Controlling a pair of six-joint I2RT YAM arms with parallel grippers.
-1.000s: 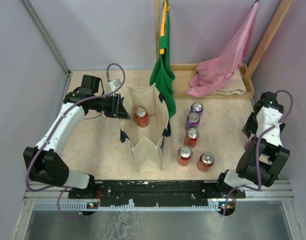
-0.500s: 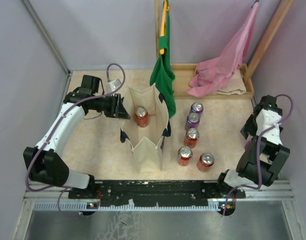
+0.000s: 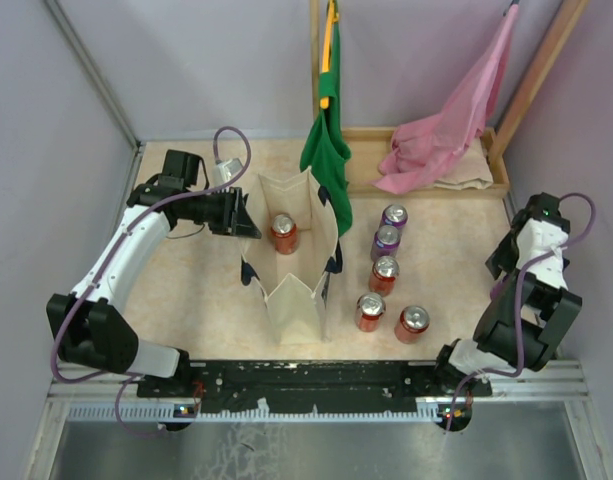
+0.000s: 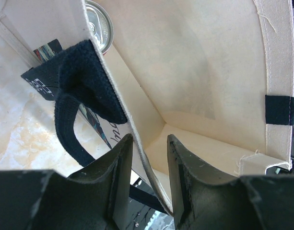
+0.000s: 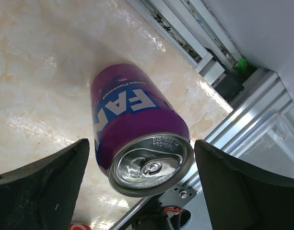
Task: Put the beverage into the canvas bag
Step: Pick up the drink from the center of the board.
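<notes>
The cream canvas bag (image 3: 296,290) stands open mid-table, its inner wall (image 4: 209,72) filling the left wrist view. One red can (image 3: 284,232) stands inside, its top (image 4: 99,26) showing past the navy handle. My left gripper (image 3: 244,215) is at the bag's left rim; its jaws (image 4: 149,139) straddle that rim with a gap beside the fabric, open. At the table's right edge my right gripper (image 5: 141,143) is open around an upright purple beverage can (image 5: 132,120), fingers clear of both sides. The right arm (image 3: 534,240) hides that can in the top view.
Right of the bag stand two purple cans (image 3: 394,215) (image 3: 386,240) and three red ones (image 3: 384,272) (image 3: 370,310) (image 3: 413,322). A green cloth bag (image 3: 326,150) and a pink one (image 3: 441,140) hang at the back over a wooden tray (image 3: 496,180). A metal rail (image 5: 252,105) runs close behind the purple can.
The right arm's wrist has shifted slightly toward the near right corner. The left arm and the bag have not moved.
</notes>
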